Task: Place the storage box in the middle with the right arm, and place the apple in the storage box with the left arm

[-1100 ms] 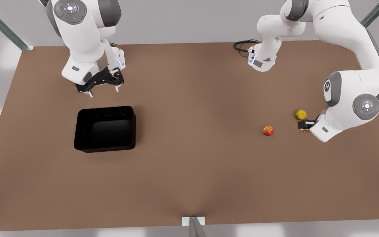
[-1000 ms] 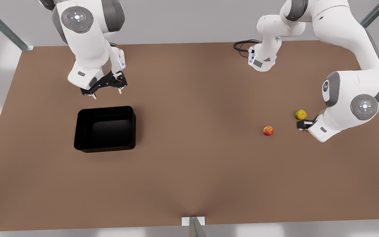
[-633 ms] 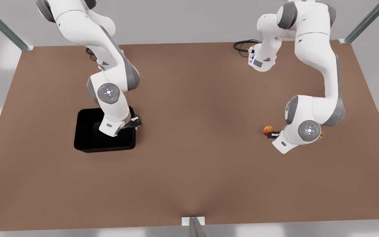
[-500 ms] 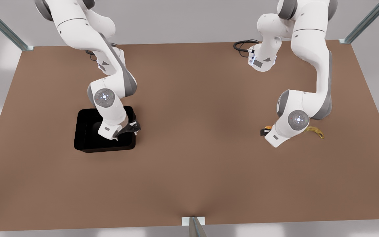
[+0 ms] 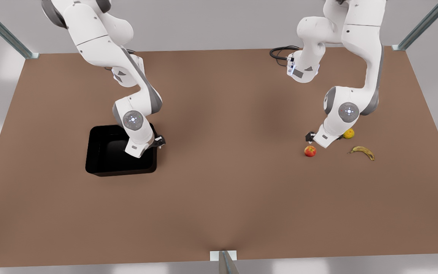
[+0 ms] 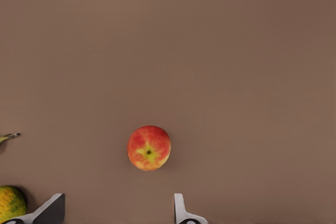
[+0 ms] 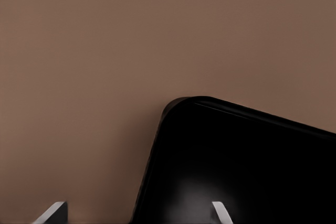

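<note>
Hovering wide left tool (image 5: 310,137) just beside apple (image 5: 310,151), wide right tool (image 5: 159,141) straddling storage box (image 5: 101,160) wall

Brown table (image 5: 219,198) with storage box (image 5: 105,160), apple (image 5: 310,151), banana (image 5: 362,151), yellow-green fruit (image 5: 349,133).

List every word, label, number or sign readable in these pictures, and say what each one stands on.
No readable text anywhere.
Storage box: plain glossy black, no label.
Apple, yellow-green fruit, banana: no stickers.
Arm joint discs: small light marks, not letters or numbers.
Small grey patches on the arm links: too small to read.
Table: bare brown.
</note>
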